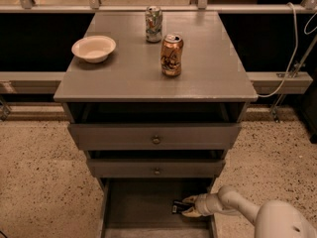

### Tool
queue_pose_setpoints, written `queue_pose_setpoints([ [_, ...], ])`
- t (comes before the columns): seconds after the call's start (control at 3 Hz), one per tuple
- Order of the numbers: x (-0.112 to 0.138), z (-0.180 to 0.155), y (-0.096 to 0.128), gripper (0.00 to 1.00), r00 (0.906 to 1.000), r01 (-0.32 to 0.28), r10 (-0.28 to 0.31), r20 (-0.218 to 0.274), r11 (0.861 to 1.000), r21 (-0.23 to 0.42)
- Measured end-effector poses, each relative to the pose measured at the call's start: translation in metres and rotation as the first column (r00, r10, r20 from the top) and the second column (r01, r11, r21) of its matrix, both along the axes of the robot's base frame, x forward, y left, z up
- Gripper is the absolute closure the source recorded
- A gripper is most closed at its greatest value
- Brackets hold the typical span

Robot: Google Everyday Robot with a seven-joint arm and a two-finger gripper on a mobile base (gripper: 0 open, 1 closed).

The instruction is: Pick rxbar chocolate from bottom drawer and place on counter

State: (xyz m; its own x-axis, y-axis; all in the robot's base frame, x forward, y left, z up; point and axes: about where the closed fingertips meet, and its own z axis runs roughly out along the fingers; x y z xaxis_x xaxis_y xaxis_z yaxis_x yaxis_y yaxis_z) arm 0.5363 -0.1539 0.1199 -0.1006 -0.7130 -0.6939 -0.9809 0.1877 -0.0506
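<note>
Single high front view, looking down on counter, gripper in bottom drawer

And there's the gripper, cream-white and stubby, inside the bottom drawer at its right side. Just outside the drawer's right wall comes the arm, the same pale cream, smooth and tubular with a rounded joint bulge. Further right it widens into a big, glossy domed shell.

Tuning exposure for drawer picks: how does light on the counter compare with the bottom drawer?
Camera view: the counter is evenly lit with a sheen; the bottom drawer sits in shadow, so the rxbar chocolate barely stands out; the pale gripper, at the bar on the drawer's right, shows bright.
</note>
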Motion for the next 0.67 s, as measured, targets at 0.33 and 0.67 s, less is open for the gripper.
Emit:
queue_pose_setpoints([
  [0.33,0.0,0.0,0.0,0.76,1.0,0.0,0.0,0.0,1.0,0.0],
  [0.67,0.0,0.0,0.0,0.54,1.0,0.0,0.0,0.0,1.0,0.0],
])
